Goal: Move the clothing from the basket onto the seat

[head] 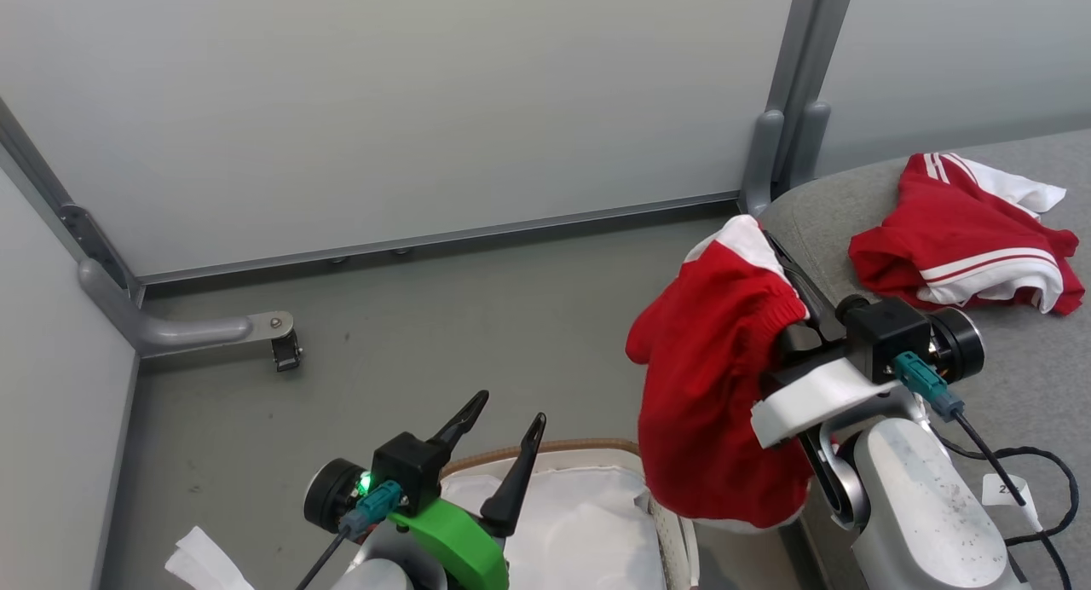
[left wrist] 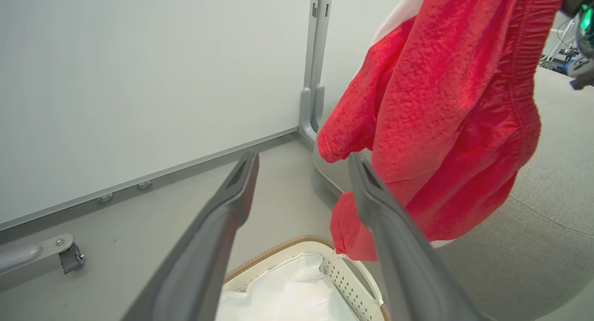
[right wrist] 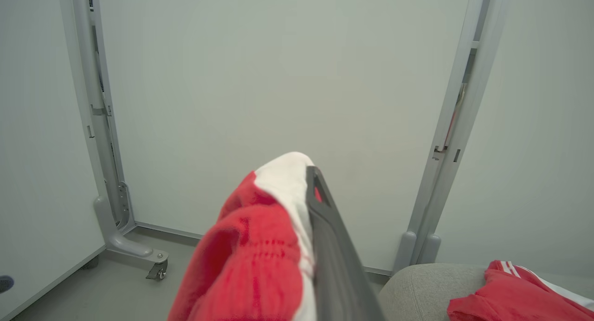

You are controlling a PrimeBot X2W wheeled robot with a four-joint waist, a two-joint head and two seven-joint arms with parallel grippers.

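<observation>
Above the basket's (head: 545, 446) rim, on the side nearest the seat (head: 1023, 385), the red shorts (head: 716, 385) hang in the air from the right gripper (head: 767, 242). That gripper pinches them at the gathered waistband. One dark finger lies bare along the cloth, and the other is covered by the white and red folds. The lowest folds of the shorts dangle close over the basket's edge, though I cannot tell whether they touch it.

The basket stands on the grey floor (head: 426, 334), just beside the seat's rounded corner. A crinkled white sheet (head: 580, 522) lies inside it, and no red cloth shows in the part of it in view. Beyond the basket, well back on the seat, the red jersey (head: 963, 240) lies crumpled with its white stripes turned up.

Over the basket's rim on the side away from the seat, the left gripper (head: 512, 406) hovers with its two fingers spread apart, holding nothing. From the left wrist, those fingers frame the basket's brown woven rim (left wrist: 278, 247) and the sheet (left wrist: 287, 293) below, with the shorts (left wrist: 455, 126) hanging past the right-hand finger, against the seat (left wrist: 547, 228).

Farther from the basket, pale wall panels (head: 426, 104) meet the floor.
</observation>
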